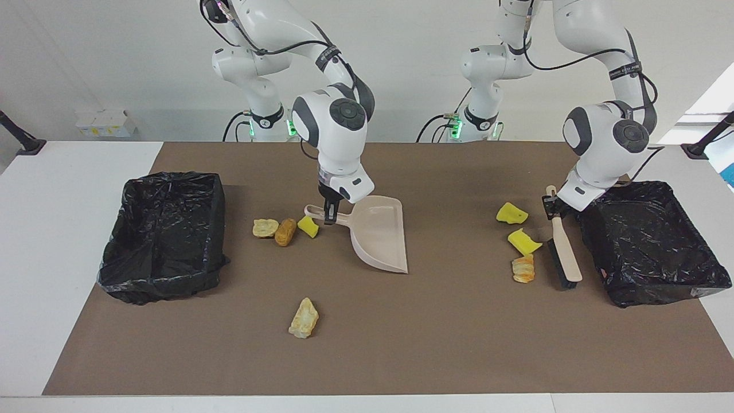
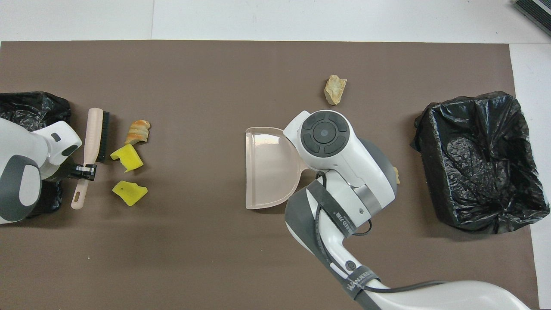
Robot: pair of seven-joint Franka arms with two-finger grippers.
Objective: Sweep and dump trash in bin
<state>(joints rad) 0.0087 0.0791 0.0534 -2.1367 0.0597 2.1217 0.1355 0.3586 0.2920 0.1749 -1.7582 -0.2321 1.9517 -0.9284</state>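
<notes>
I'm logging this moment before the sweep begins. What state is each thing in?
Right gripper: shut on the dustpan handle.
Dustpan: held up off the mat, empty.
Left gripper: shut on the brush handle.
Brush: held beside three pieces.
Trash: seven pieces, all loose on the mat, unswept.
Bin at the right arm's end: bag-lined, open.
Bin at the left arm's end: bag-lined, open.

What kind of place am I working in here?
Probably a robot lab test bench, not a home: a table under a brown mat, staged trash like a yellow sponge chunk, and a bag-lined bin at each end.
</notes>
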